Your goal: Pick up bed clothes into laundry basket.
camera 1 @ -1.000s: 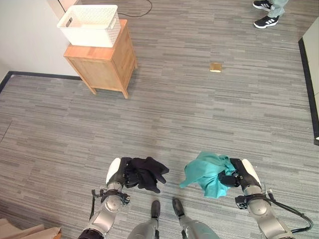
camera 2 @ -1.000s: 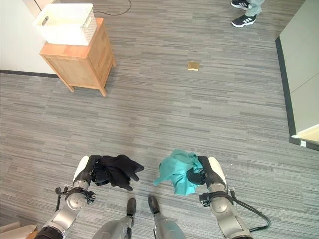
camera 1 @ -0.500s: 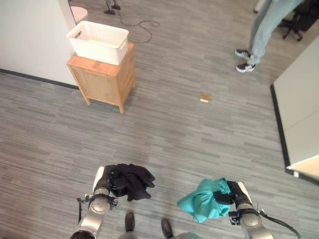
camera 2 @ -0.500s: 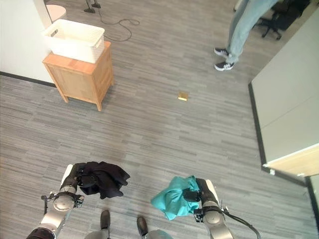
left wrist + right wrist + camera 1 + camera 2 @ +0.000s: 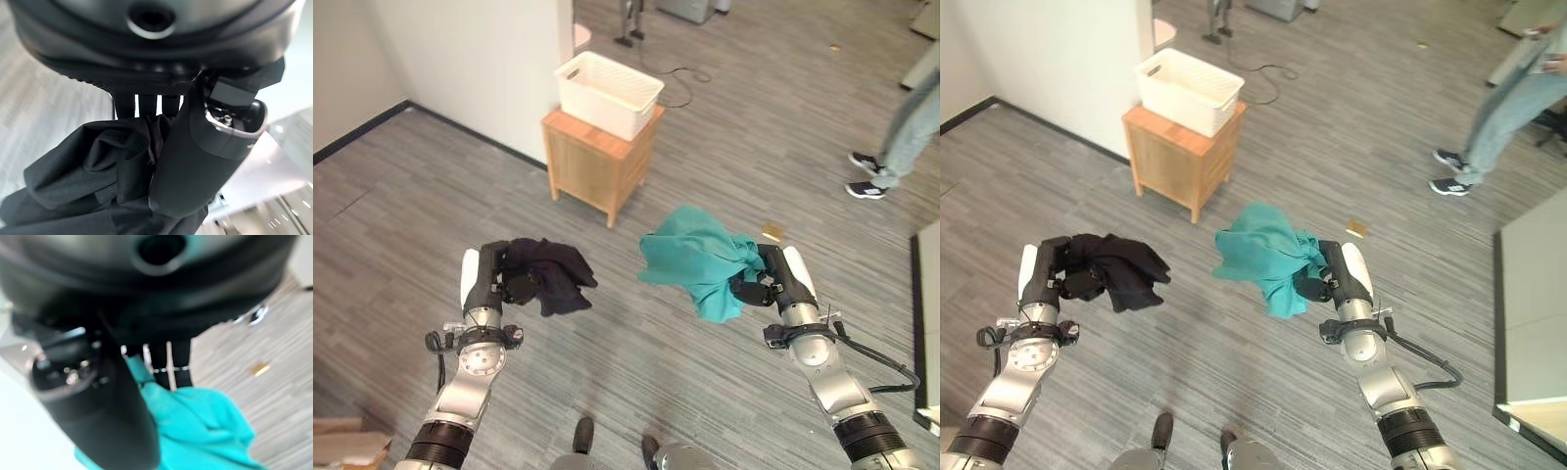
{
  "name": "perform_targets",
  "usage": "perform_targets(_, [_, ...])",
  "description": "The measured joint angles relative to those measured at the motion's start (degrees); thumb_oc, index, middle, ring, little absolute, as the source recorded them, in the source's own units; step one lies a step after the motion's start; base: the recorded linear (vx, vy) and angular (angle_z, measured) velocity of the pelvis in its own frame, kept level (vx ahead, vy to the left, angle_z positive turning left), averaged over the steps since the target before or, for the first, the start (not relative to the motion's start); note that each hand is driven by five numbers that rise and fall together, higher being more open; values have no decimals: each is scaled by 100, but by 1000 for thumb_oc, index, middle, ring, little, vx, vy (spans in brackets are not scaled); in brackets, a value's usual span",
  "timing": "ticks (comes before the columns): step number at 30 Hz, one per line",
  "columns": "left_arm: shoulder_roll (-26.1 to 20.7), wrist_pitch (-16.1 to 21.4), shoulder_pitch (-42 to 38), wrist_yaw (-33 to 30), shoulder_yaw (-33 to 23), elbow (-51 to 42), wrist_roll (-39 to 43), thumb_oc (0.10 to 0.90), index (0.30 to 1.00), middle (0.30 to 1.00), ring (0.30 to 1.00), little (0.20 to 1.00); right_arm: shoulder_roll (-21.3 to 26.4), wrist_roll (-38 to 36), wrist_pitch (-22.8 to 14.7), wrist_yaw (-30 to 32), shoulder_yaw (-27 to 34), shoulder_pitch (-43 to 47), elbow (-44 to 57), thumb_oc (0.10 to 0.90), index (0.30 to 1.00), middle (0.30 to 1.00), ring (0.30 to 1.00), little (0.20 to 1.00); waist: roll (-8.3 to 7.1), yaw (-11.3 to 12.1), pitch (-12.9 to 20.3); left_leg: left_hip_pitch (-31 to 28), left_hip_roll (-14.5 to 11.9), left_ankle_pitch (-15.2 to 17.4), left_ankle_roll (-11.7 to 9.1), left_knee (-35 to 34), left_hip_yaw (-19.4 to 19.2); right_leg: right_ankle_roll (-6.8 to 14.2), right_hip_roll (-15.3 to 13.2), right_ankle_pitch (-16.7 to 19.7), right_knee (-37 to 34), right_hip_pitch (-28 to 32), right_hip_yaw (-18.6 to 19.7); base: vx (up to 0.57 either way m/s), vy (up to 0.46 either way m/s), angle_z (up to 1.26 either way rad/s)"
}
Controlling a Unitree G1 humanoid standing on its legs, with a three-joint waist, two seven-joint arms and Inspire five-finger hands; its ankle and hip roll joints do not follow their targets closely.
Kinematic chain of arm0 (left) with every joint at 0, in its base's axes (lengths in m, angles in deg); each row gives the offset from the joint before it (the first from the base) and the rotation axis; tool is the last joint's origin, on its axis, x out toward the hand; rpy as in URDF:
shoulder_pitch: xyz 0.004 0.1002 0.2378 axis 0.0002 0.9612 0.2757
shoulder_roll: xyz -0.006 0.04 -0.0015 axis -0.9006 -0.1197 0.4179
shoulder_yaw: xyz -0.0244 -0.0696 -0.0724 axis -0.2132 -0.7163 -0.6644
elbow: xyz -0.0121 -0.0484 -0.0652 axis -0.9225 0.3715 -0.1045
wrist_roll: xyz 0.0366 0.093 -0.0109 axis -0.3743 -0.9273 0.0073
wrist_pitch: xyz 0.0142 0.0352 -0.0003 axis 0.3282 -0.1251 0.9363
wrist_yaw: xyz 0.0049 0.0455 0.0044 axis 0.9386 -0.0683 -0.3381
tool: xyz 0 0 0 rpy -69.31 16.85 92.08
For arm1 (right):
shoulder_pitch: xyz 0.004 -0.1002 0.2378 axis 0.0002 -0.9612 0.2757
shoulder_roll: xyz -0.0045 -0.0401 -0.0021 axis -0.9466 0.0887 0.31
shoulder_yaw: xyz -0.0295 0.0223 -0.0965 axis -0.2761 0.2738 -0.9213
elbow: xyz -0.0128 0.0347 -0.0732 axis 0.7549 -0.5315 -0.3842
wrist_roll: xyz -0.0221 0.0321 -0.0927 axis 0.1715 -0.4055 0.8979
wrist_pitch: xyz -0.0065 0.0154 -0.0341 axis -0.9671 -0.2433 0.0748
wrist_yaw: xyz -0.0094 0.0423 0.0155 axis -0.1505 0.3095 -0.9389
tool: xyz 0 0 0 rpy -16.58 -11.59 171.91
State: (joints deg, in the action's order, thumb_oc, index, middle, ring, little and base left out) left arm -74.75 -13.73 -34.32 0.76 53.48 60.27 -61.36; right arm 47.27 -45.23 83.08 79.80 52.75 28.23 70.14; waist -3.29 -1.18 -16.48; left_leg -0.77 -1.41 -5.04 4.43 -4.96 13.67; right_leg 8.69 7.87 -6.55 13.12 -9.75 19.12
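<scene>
My left hand (image 5: 495,283) is shut on a bunched black garment (image 5: 551,275), held up over the floor at the lower left; its thumb (image 5: 195,161) presses into the black cloth (image 5: 93,176). My right hand (image 5: 766,280) is shut on a teal garment (image 5: 693,257) that hangs in front of it; the teal cloth (image 5: 205,426) bunches past its thumb (image 5: 117,411). The white laundry basket (image 5: 608,81) stands on a small wooden cabinet (image 5: 598,162) against the wall, some way ahead and between the two hands.
A white wall (image 5: 480,59) runs behind the cabinet on the left. A person's legs and shoes (image 5: 891,147) stand at the far right. A small tan object (image 5: 771,232) lies on the grey plank floor. A cardboard piece (image 5: 342,446) sits at the lower left corner.
The camera has swung, so the cabinet and basket now sit nearer the middle. Both hands have risen higher in the picture, still holding their garments.
</scene>
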Motion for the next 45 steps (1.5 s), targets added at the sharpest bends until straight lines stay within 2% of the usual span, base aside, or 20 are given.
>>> perform_targets(3, [33, -9, -95, 167, 106, 133, -4, 400, 300, 300, 300, 300, -111, -12, -57, 50, 52, -431, 325, 400, 300, 300, 300, 300, -42, -358, -80, 157, 31, 291, 131, 29, 642, -166, 140, 314, -766, -660, -412, 512, -246, 133])
perform_targets(7, [91, -69, 126, 393, 341, 111, -48, 400, 300, 300, 300, 300, -374, 58, -57, 41, 94, -899, 379, 400, 300, 300, 300, 300, -404, -629, 26, -182, 72, 705, -252, -27, 914, -374, -280, 636, -659, -752, -958, 549, -269, 121])
perform_targets(10, [129, -59, 609, 521, 311, -38, -50, 400, 300, 300, 300, 300, -493, 252, -104, 36, 313, -832, 521, 400, 300, 300, 300, 300, -258, -824, 124, -246, -116, 1370, -1265, 2071, 717, -49, -65, 444, -532, -542, -1160, 435, -270, 27])
perform_targets(11, [130, -58, 695, 540, 308, -65, -40, 400, 300, 300, 300, 300, -441, 258, -111, 49, 343, -809, 563, 400, 300, 300, 300, 300, -183, -834, 177, -475, -292, 939, -1327, 2132, 733, -301, 26, 231, -81, -747, -1353, 481, -332, -28])
perform_targets(13, [173, -61, 844, 609, 262, -110, -14, 400, 300, 300, 300, 300, -103, 301, -121, 68, 334, -546, 564, 400, 300, 300, 300, 300, -420, -896, 259, -747, -338, 746, -1010, 2991, 54, -1547, 167, 435, 843, -856, -1123, 466, -301, -51])
perform_targets(15, [159, -64, 847, 650, 283, -60, 2, 400, 300, 300, 300, 300, -431, 293, -84, 137, 375, -378, 559, 400, 300, 300, 300, 300, -575, -610, 157, -349, -247, 788, -756, 3417, -455, -634, 150, 245, 320, -554, -971, 447, -192, -95])
perform_targets(16, [265, -60, 841, 646, 302, -89, 4, 400, 300, 300, 300, 300, -349, 294, -89, 129, 366, -393, 617, 400, 300, 300, 300, 300, -589, -560, 185, -336, -313, 818, -743, 3261, -443, -1433, 32, 46, 681, -727, -897, 480, -132, -68])
perform_targets(17, [325, -46, 914, 654, 389, -190, 8, 400, 300, 300, 300, 300, -172, 296, -122, 130, 352, -389, 683, 400, 300, 300, 300, 300, -746, -543, 207, -385, -188, 909, -877, 3031, -670, -1610, -344, 253, 693, -579, -695, 420, -88, -76])
perform_targets(20, [644, -73, 1044, 803, 490, -201, 0, 400, 300, 300, 300, 300, -167, 310, -77, 127, 337, -231, 746, 400, 300, 300, 300, 300, -489, -367, 135, 60, 429, 1177, -971, 1443, -1292, -922, -373, 579, -596, 336, -158, 421, -86, -80])
perform_targets(27, [1103, -58, 955, 856, 565, -193, -228, 400, 300, 300, 300, 300, -114, 552, -18, 132, 51, -463, 827, 400, 300, 300, 300, 300, 217, -254, 210, 1438, 453, 152, -492, 247, -2762, -1545, 22, 480, -1557, 1837, -416, 400, 20, -19])
perform_targets(29, [1129, -69, 1029, 863, 564, -185, -227, 400, 300, 300, 300, 300, -104, 689, -18, 93, -148, -503, 855, 400, 300, 300, 300, 300, 213, -144, 213, 1541, 506, 126, -274, 345, -3284, -1182, -12, 222, -1610, 2203, -342, 468, 99, -34])
perform_targets(31, [1207, -67, 1173, 868, 586, -193, -228, 400, 300, 300, 300, 300, -53, 931, -12, 42, -317, -614, 865, 400, 300, 300, 300, 300, 411, -138, 326, 1320, 694, -65, 458, 232, -3218, -850, 310, 16, -1248, 2464, -310, 340, 68, -12])
perform_targets(32, [1172, -69, 1250, 867, 616, -213, -227, 400, 300, 300, 300, 300, -26, 1040, -10, -9, -408, -655, 865, 400, 300, 300, 300, 300, 554, -102, 394, 1056, 606, -598, 958, -40, -2837, -507, 613, -245, -687, 2426, -305, 283, 41, 10])
perform_targets(33, [1084, -137, 1178, 867, 636, -173, -224, 400, 300, 300, 300, 300, -95, 1138, -6, -62, -441, -746, 896, 400, 300, 300, 300, 300, 293, -130, 416, 903, 755, -659, 939, -22, -2537, -470, 492, -779, 132, 2156, -273, 230, 17, 13])
perform_targets(36, [1134, -164, 982, 864, 691, -159, -225, 400, 300, 300, 300, 300, 195, 1370, 4, -83, -397, -685, 1173, 400, 300, 300, 300, 300, 327, -137, 407, 699, 849, -445, 1038, -8, -2016, -198, -333, -1242, 1757, 1121, -482, 224, -12, 23])
perform_targets(39, [1070, -177, 502, 805, 695, -84, -222, 400, 300, 300, 300, 300, 533, 1636, 71, -75, -456, -231, 1233, 400, 300, 300, 300, 300, 256, -239, 158, 328, 655, -355, 868, 0, -1413, -137, -599, -1288, 2887, 145, -224, 153, -62, 52])
perform_targets(41, [1041, -161, 282, 748, 645, 52, -220, 400, 300, 300, 300, 300, 570, 1672, 146, -6, -488, 281, 1210, 400, 300, 300, 300, 300, 216, -273, 107, 202, 438, -354, 851, 50, -1455, -138, -674, -1210, 2569, -400, -35, 283, -84, 53])
perform_targets(42, [1065, -149, 244, 694, 530, 142, -202, 400, 300, 300, 300, 300, 701, 1670, 172, 116, -638, 789, 1185, 400, 300, 300, 300, 300, 173, -274, 86, 113, 261, -310, 782, 170, -1455, -190, -885, -714, 1474, -498, 78, 404, -80, 45])
perform_targets(44, [955, -92, 146, 615, 495, 303, -6, 400, 300, 300, 300, 300, 1192, 1670, 163, 155, -878, 1586, 1088, 400, 300, 300, 300, 300, 73, -296, 110, 79, 66, -37, 163, 315, -1309, -101, -1046, 211, -364, -224, 226, 310, -35, 91])
perform_targets(45, [818, -66, 146, 611, 495, 320, 77, 400, 300, 300, 300, 300, 1277, 1664, 170, 299, -837, 1886, 983, 400, 300, 300, 300, 300, -98, -346, 153, -14, -28, 277, -422, 343, -1268, 26, -1047, 1061, -976, 114, 227, 271, -46, 121])
